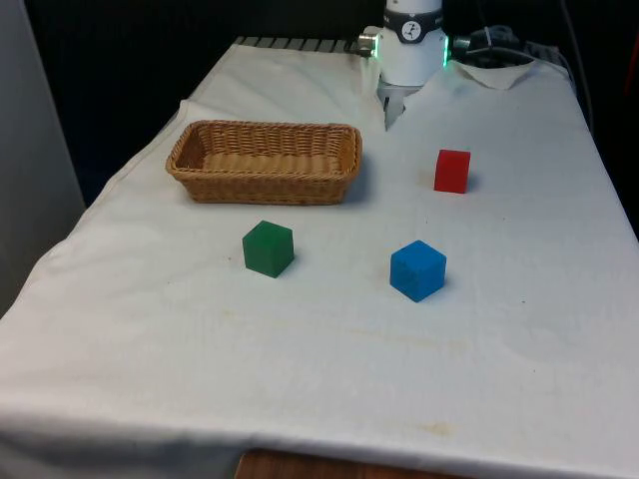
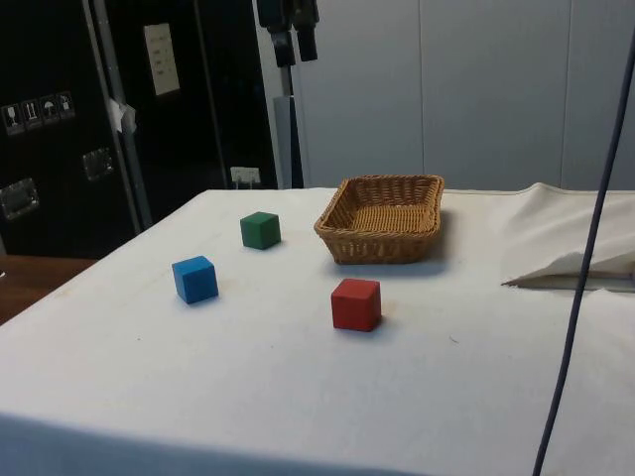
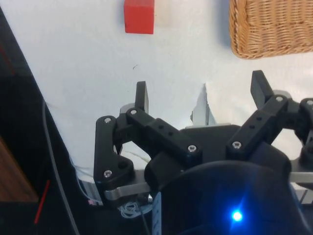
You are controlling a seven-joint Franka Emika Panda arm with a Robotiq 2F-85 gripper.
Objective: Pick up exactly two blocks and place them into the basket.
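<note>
Three blocks lie on your counter (image 1: 519, 329), all outside the basket (image 1: 265, 186). The basket is a shallow oblong of woven wicker, standing upright on the white cloth toward the front view's left and far half of the counter. You can see into it from both fixed views: its woven floor is bare, with no block in it.

The green block (image 1: 268, 248) sits just in front of the basket in the front view, near it but not touching. The blue block (image 1: 417, 269) sits to the front view's right of the green one, well apart from it and from the basket. The red block (image 1: 452, 171) sits farther back, toward the front view's right, level with the basket and separated from it by open cloth. In the side view the red block is the nearest of the three, with the basket behind it and the green and blue blocks off to that view's left.

Your pincer (image 3: 201, 93) is wide open and holds nothing. In the wrist view both black fingers (image 3: 141, 96) hang clear above the cloth, with the red block and a corner of the basket lying beyond them. Neither finger touches any block or the basket.
</note>
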